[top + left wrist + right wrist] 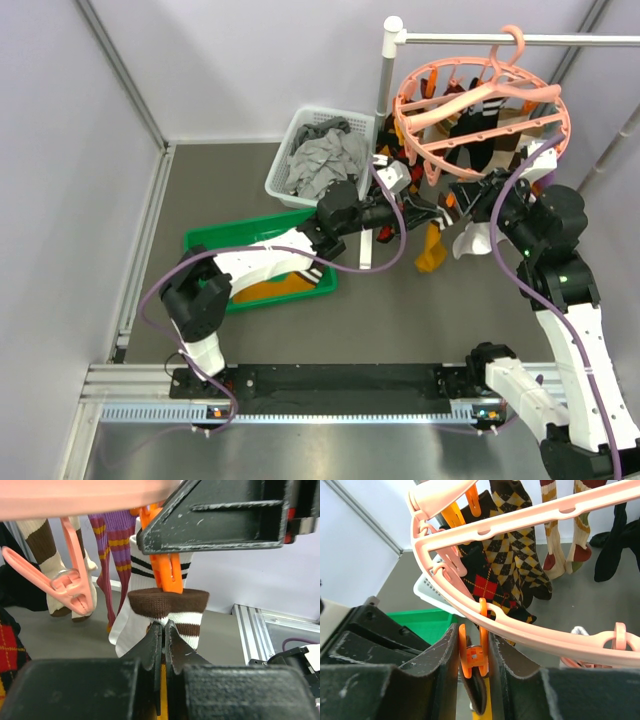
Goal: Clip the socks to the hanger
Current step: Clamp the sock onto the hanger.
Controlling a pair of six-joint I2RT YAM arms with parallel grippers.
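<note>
The salmon-pink ring hanger hangs from the rail, its rim crossing the right wrist view. My right gripper is shut on an orange clip under the rim, squeezing its handles. Just below that clip, my left gripper is shut on a sock with a brown, white-striped cuff. The cuff sits at the clip's mouth, and the mustard-orange foot dangles beneath. A white sock with black stripes hangs right behind it. From above, both grippers meet under the hanger's near rim.
Argyle socks and a purple striped sock hang from other clips, and a free pink clip dangles at left. A white basket of grey garments and a green tray lie on the floor. The white rail stand rises beside the hanger.
</note>
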